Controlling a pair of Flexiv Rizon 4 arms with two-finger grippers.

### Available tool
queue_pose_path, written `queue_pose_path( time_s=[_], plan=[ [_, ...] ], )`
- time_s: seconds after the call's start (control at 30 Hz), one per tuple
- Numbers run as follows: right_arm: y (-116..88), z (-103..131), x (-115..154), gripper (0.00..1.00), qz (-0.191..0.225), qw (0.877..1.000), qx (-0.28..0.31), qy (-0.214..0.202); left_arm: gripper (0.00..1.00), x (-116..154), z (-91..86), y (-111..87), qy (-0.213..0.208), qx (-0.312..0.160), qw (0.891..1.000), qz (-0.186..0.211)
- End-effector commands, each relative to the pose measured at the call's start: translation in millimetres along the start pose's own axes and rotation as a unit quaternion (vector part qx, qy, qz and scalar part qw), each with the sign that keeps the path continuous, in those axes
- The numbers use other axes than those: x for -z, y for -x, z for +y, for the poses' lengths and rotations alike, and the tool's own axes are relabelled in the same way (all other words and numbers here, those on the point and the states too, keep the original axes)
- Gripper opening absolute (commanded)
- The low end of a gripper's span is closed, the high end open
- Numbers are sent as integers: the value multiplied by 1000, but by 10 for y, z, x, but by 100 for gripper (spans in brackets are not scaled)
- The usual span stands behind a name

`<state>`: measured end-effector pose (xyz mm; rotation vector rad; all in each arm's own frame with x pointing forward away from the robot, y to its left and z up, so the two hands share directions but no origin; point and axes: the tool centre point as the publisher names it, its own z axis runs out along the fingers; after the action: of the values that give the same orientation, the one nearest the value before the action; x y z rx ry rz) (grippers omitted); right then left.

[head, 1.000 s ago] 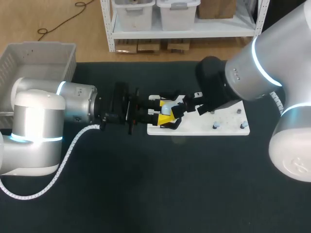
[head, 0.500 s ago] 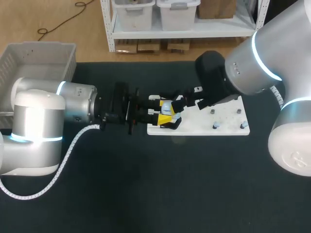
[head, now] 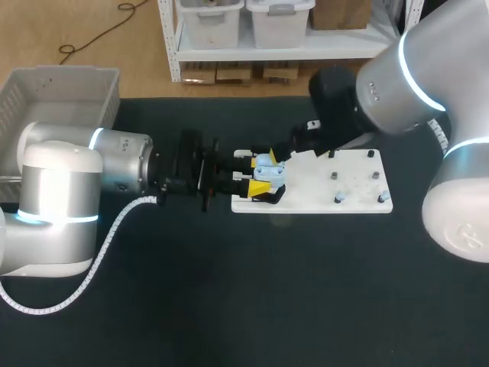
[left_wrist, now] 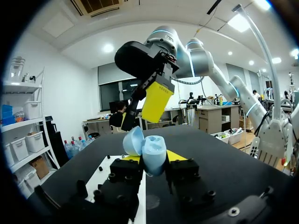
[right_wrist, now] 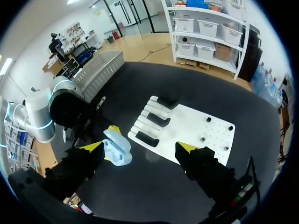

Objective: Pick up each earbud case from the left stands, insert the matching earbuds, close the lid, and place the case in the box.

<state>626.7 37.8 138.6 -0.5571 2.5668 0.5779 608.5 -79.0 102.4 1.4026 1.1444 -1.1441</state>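
1. The right gripper [right_wrist: 140, 147] has backed off toward the upper right of the head view. A second ago it was crowded right on the earbud case [head: 267, 170]; now one fingertip is still right by it. The left side hasn't budged.
2. The left gripper [head: 260, 174] is clamped on the light-blue case, one finger on each side, with the lid flipped open. It holds the case over the left end of the white board [head: 359, 200], about dead centre of the head view.
3. The right gripper's fingers are spread wide with nothing in them.
4. The bit that matters: in the head view the case sits to the lower left of the right gripper. From the right wrist it's just beside one fingertip, not centred between the two.
5. The small pegs [head: 336, 197] are on the right part of the board, the right arm's side, so I'd guess that arm does any fetching. Can't tell if earbuds sit on them.
6. The box [head: 46, 95] is at the upper left, well apart from the case.
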Motion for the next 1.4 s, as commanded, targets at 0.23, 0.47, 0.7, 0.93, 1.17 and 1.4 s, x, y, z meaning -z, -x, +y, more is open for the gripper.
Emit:
queue_pose_path(
  time_s=[0.23, 0.47, 0.7, 0.93, 1.17, 1.4],
  plan=[
    [-121, -218, 338, 100, 1, 999, -12, -47, 0, 2, 8, -7, -1, 0, 1000, 0],
    [-247, -557, 604, 100, 40, 990, -21, -137, 0, 2, 8, -7, -1, 0, 1000, 0],
    [-406, -960, 748, 100, 71, 977, -38, -200, 0, 2, 8, -7, -1, 0, 1000, 0],
    [-620, -1223, 690, 100, 113, 970, -37, -214, 0, 2, 8, -7, -1, 0, 1000, 0],
    [-756, -1356, 561, 100, 161, 967, -15, -197, 0, 2, 8, -7, -1, 0, 1000, 0],
    [-811, -1482, 412, 100, 195, 965, -6, -177, 0, 2, 8, -7, -1, 0, 1000, 0]
  ],
)
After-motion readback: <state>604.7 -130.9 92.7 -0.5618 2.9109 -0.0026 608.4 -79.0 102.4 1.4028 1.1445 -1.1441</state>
